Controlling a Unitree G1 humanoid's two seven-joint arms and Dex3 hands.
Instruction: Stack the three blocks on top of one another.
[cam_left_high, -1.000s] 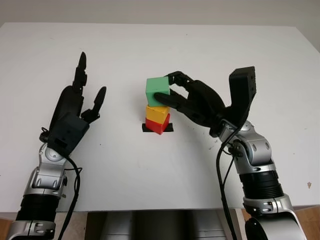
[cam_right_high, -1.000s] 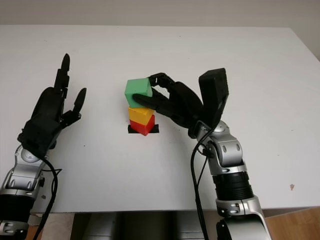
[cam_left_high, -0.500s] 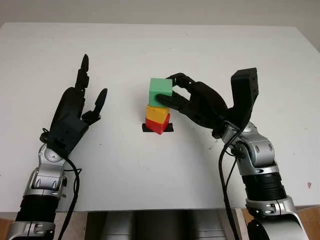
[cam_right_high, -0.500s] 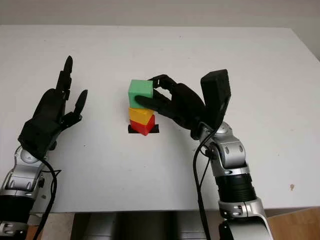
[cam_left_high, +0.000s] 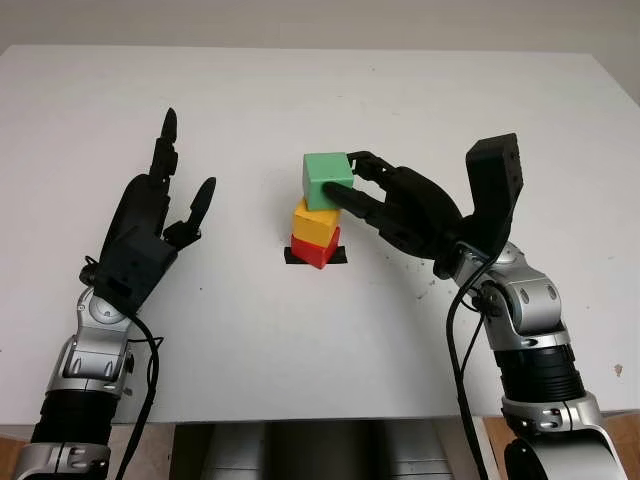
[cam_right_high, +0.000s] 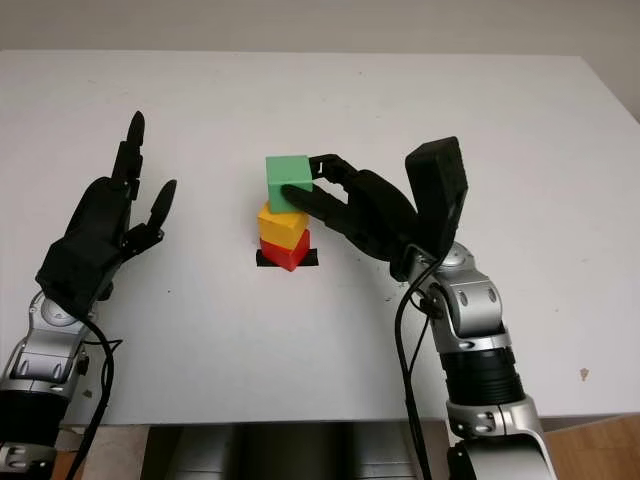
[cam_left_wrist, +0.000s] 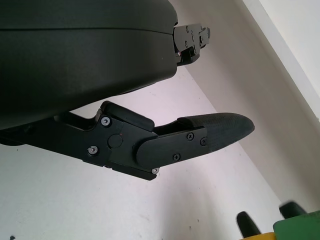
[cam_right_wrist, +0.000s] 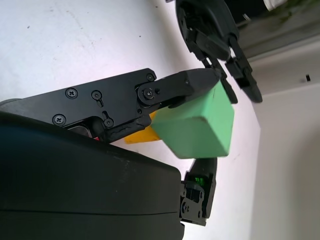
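My right hand (cam_left_high: 385, 205) is letting go of the smooth matte green block (cam_left_high: 327, 179) atop the yellow block (cam_left_high: 315, 222) and red block (cam_left_high: 314, 248) at mid-table, while my left hand (cam_left_high: 150, 225) hovers open at left.

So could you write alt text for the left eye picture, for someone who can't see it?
The robot's black right hand is opening around a green block on or just above a yellow block, which sits on a red block on a white table. Its left hand is open, raised over the table to the stack's left.
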